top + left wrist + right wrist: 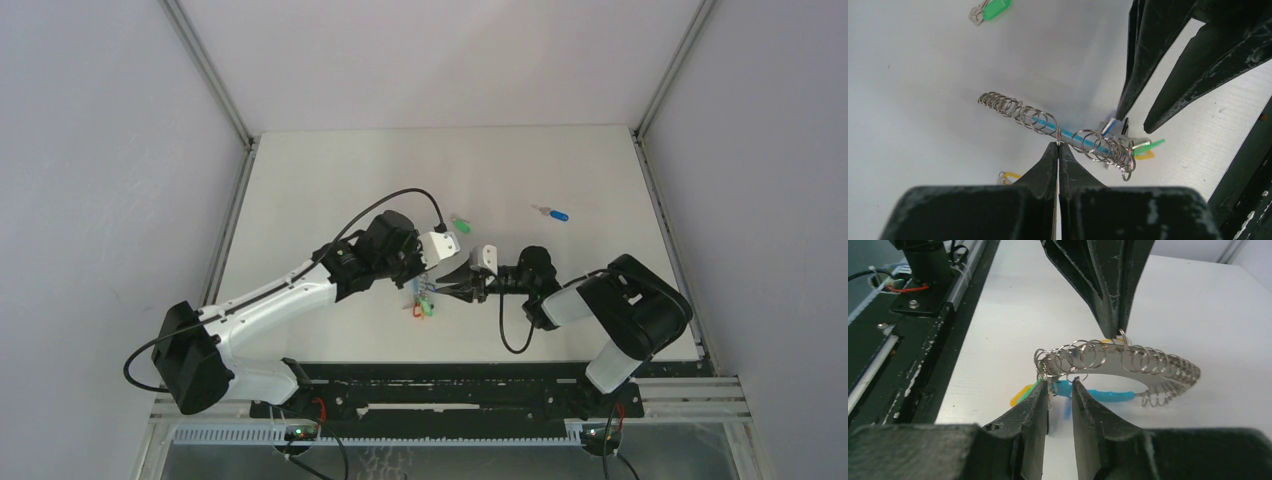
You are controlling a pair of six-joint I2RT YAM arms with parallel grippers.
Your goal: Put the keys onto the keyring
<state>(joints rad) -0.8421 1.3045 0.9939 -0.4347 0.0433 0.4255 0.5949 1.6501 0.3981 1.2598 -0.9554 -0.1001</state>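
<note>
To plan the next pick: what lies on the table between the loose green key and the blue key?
Nothing. In the top view, the table between the green key and the blue key is bare white surface.

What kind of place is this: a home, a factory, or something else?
Most likely a robot test cell in a lab, not a home: a white table closed in by plain grey panels on metal frame posts, with a left arm and a right arm bolted to a rail.
</note>
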